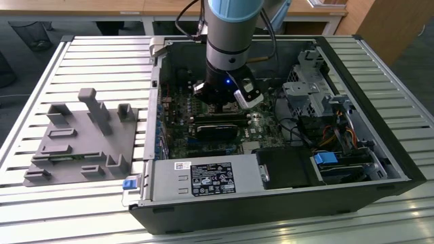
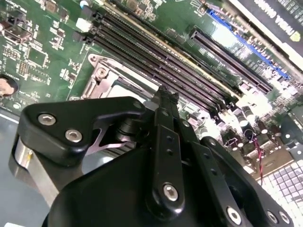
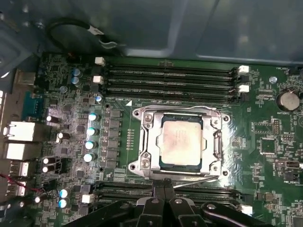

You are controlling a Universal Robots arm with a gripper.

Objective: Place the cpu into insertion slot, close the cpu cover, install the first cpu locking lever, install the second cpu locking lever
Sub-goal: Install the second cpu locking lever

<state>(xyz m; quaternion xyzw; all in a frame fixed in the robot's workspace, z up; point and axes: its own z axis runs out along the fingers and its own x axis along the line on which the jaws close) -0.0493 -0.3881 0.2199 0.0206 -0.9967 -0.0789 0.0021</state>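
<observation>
Inside the open computer case, you are holding the tool low over the green motherboard, its black fingers appearing drawn together to a narrow tip and gripping nothing that can be seen, just beside the near edge of the insertion slot. Beyond that tip the cpu is sitting flat in the slot, its pale metal top showing through the window of the cpu cover, which is lying down around it as a silvery frame. A thin locking lever is running along the frame's near edge, next to the tool; whether it is hooked under its catch cannot be told. By the look of it, chip and cover are done and you are working a lever: press on the lever's bend rather than the frame, sweep it down and sideways under its hook, and keep the fingertips off the small parts around the socket. Farther on, the long black memory slots are lying parallel past the cover. In the exterior view, the arm is dropping straight into the case, and a grey fixture block is standing well apart on the slatted tabletop.
</observation>
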